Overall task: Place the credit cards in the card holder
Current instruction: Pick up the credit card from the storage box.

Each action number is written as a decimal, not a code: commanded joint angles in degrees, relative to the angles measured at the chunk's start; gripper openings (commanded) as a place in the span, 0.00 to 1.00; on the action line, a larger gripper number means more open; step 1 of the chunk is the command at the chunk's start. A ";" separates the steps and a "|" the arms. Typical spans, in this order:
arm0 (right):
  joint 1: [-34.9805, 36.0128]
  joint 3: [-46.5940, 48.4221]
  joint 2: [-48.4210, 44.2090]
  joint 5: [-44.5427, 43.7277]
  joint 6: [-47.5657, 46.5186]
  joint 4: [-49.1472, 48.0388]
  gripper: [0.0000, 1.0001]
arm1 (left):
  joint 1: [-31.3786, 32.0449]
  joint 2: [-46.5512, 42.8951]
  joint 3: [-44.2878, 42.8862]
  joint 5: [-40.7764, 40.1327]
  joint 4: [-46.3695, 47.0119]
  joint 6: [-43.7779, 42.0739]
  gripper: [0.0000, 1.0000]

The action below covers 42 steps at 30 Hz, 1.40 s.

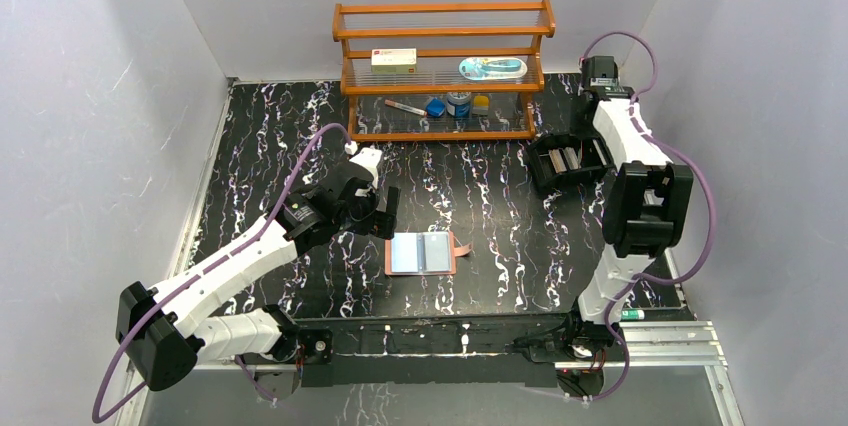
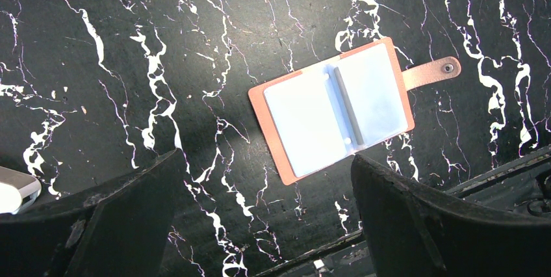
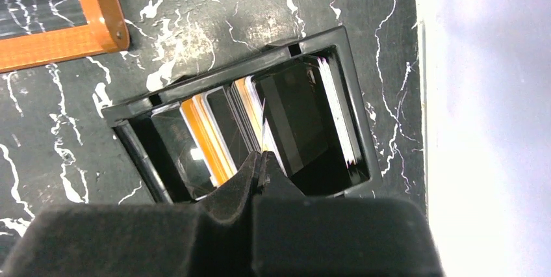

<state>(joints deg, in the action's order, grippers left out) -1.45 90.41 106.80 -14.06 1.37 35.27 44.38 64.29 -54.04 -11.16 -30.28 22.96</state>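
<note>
The card holder [image 1: 422, 254] [image 2: 334, 111] lies open and flat on the black marble table, tan-pink with bluish clear sleeves and its snap tab pointing right. My left gripper [image 1: 387, 213] [image 2: 266, 192] hovers open just left of it, nothing between its fingers. Several credit cards [image 3: 338, 108] stand on edge in a black tray [image 1: 545, 171] [image 3: 214, 72] at the back right, one orange-yellow [image 3: 205, 137]. My right gripper [image 1: 577, 154] [image 3: 262, 155] moves above that tray, its tips pressed together on a thin card lifted from the stack.
A wooden shelf rack [image 1: 440, 66] [image 3: 58, 36] stands at the back, holding a white box with a red label [image 1: 393, 60] and small items. The right wall [image 3: 487, 95] runs close beside the tray. A metal rail borders the near table edge [image 1: 450, 331].
</note>
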 commanded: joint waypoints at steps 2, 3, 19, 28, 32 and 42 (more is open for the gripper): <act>1.16 3.71 -5.69 -4.14 2.36 2.50 0.00 | 0.09 -0.73 -0.38 0.04 -0.69 -0.29 0.98; 2.04 3.72 -6.33 -4.20 3.01 2.64 0.00 | 0.09 -0.79 -0.29 0.10 -0.69 -0.21 0.98; 22.63 -8.33 -22.32 4.11 14.02 -1.71 0.00 | 0.00 6.41 -2.15 -0.42 -3.12 6.32 0.98; 28.70 -29.07 -32.70 23.89 26.60 -21.56 0.00 | -5.26 13.27 -1.41 12.78 -1.85 9.81 0.84; 30.24 -39.28 -36.46 29.97 35.64 -33.30 0.00 | -7.55 13.76 1.80 20.05 1.43 13.22 0.65; 35.08 -52.00 -37.72 33.04 46.69 -46.21 0.00 | -11.29 16.77 6.69 29.09 6.11 16.31 0.44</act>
<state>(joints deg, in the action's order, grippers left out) 31.70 40.99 70.57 16.97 41.93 -0.71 35.22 80.53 -48.86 10.83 -26.09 37.54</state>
